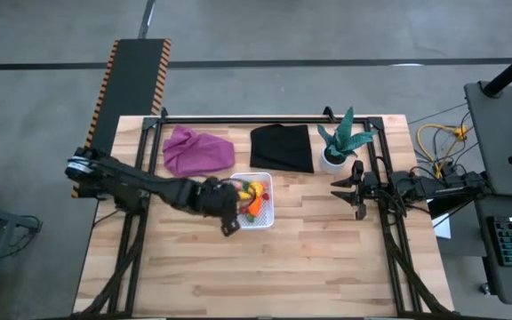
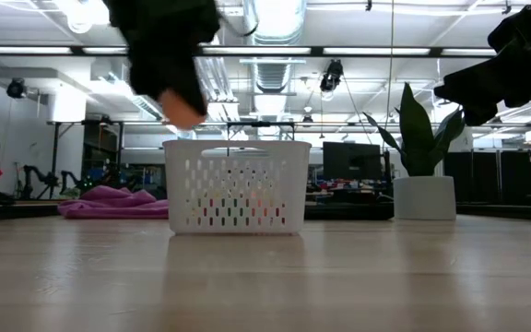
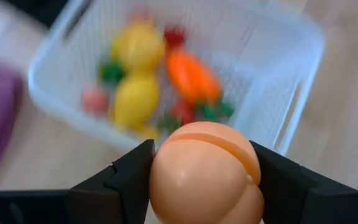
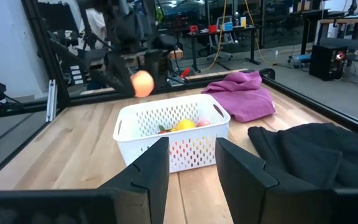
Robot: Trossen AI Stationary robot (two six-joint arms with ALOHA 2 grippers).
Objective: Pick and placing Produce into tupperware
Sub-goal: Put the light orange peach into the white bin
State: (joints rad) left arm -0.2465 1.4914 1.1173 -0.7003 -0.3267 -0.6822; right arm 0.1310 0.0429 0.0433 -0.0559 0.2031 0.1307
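Starting at your left, the left gripper (image 1: 228, 206) hangs in the air at the near-left edge of the small white perforated plastic tub (image 1: 266, 218), clamped around a smooth round orange toy peach (image 3: 205, 174). The left wrist view shows the peach filling the gap between both dark fingers (image 3: 124, 180), with the tub's rim just ahead of it. From the low view the peach sits above the rim level, over the tub's left end rather than its middle, so you would judge it carried but not yet released.

Inside the tub you can already count two yellow toy lemons (image 3: 134, 99), an orange toy carrot with green leaves (image 3: 191, 74) and a few small red toy berries (image 3: 174, 37), all lying on the floor of the tub. No loose produce shows on the bare wood around it, so the peach looks like the last piece; what remains for you is to bring it inward over the opening and let go.

Behind the tub lie a crumpled purple cloth (image 1: 198, 149) and, to its right, a folded black cloth (image 1: 282, 147), then a green plant in a white pot (image 1: 339, 147). At the far right, the right gripper (image 1: 357, 191) waits above the table's right side, fingers spread apart and holding nothing.
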